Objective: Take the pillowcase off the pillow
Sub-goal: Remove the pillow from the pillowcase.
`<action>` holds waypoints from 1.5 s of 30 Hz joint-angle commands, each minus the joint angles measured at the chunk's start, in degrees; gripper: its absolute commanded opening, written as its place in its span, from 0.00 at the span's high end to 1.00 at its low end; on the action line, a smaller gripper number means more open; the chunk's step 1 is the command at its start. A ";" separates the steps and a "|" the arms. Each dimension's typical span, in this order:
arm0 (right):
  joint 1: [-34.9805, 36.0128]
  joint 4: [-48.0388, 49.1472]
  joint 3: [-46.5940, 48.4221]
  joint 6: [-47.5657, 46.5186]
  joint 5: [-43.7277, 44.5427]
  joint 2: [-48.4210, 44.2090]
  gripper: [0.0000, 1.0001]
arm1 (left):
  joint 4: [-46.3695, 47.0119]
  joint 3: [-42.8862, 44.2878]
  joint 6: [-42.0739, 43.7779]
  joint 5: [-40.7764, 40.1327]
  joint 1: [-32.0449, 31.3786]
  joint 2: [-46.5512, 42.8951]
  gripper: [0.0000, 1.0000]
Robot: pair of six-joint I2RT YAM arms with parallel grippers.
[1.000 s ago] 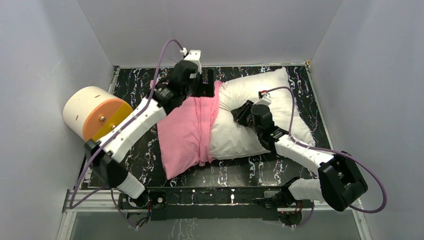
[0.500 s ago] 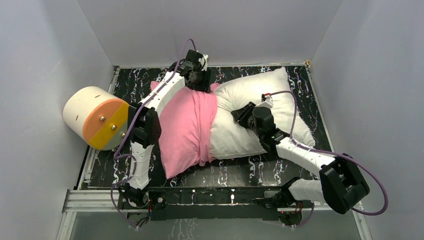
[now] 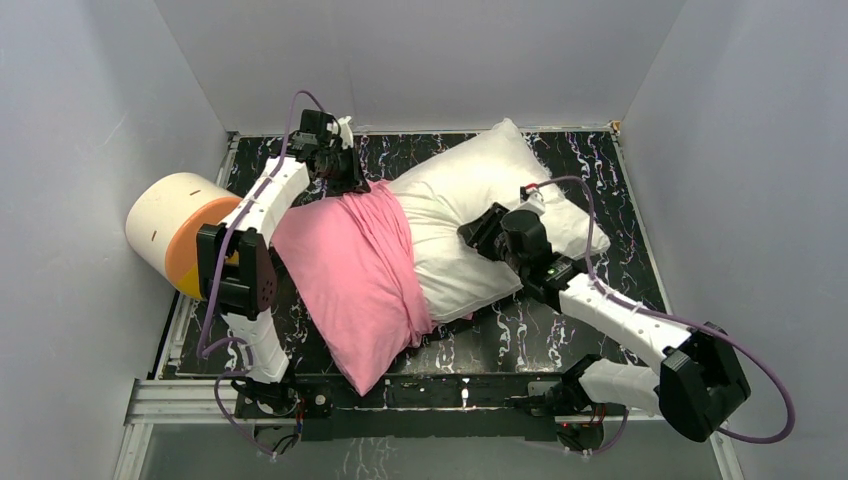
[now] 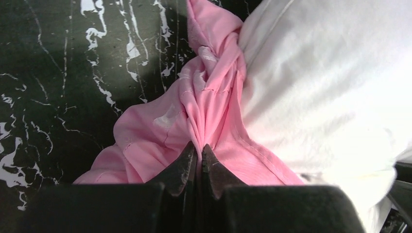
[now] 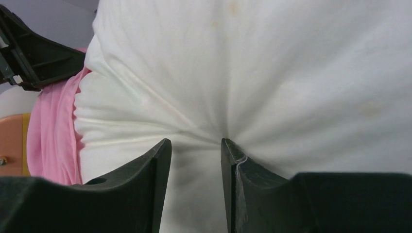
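**Operator:** Status of the left gripper?

**Technician:** The left gripper point(image 4: 199, 148) is clenched on the pillowcase point(image 3: 350, 270). Its fingertips meet, with a gathered fold of pink fabric pinched between them at the far edge of the cover.

**Operator:** Location of the pillowcase?

**Technician:** It sheathes the left, near end of the pillow point(image 3: 455, 195), which lies diagonally on the black marbled table point(image 3: 530, 330). The white far-right part of the pillow is exposed. The cover's near corner reaches the table's near edge.

**Operator:** Status of the right gripper?

**Technician:** The right gripper point(image 5: 197, 143) presses on the bare pillow, near the cover's hem. Its jaws stand partly apart with white fabric puckered between them. Whether that fabric is clamped cannot be told.

**Operator:** Other items?

**Technician:** A cream cylinder point(image 3: 165, 215) with an orange-and-yellow end face sits at the table's left edge.
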 commanded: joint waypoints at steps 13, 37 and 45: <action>1.93 -47.61 62.48 -28.03 23.50 34.30 0.01 | 6.75 -1.45 4.71 4.91 -3.34 -7.42 1.00; -12.71 -44.07 47.11 -15.37 31.10 39.21 0.98 | 2.37 -14.00 3.81 -8.29 9.66 -21.95 1.00; -12.08 -44.02 46.94 -16.94 25.50 35.63 0.91 | 0.55 -8.64 3.14 0.33 9.59 -19.30 0.29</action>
